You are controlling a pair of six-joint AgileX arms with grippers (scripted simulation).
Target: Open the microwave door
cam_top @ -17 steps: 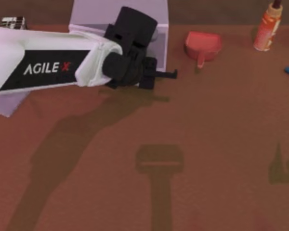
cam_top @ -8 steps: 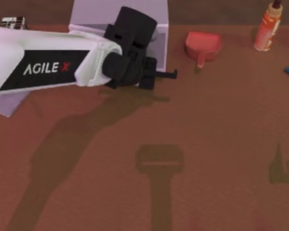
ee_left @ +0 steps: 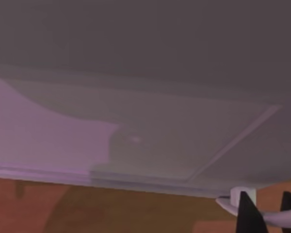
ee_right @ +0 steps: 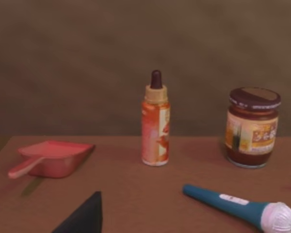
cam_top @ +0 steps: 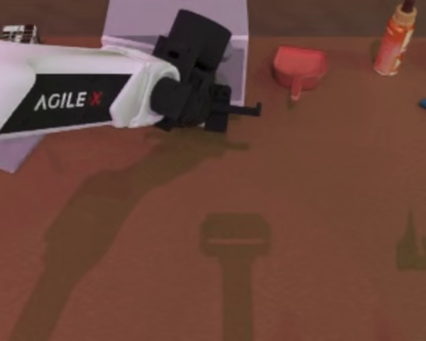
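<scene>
The pale lilac microwave stands at the back left of the table. My left arm reaches across its front from the left, with my left gripper low at the front's right end. In the left wrist view the microwave door and its grey window fill the picture. My left gripper is shut on the pale door handle at the door's lower corner. How far the door stands from the body I cannot tell. My right arm is parked out of the top view. One dark fingertip shows in its wrist view, nothing near it.
A red scoop lies right of the microwave. At the back right stand an orange dropper bottle and a sauce jar; a teal microphone lies near them. A lilac panel shows under my left arm.
</scene>
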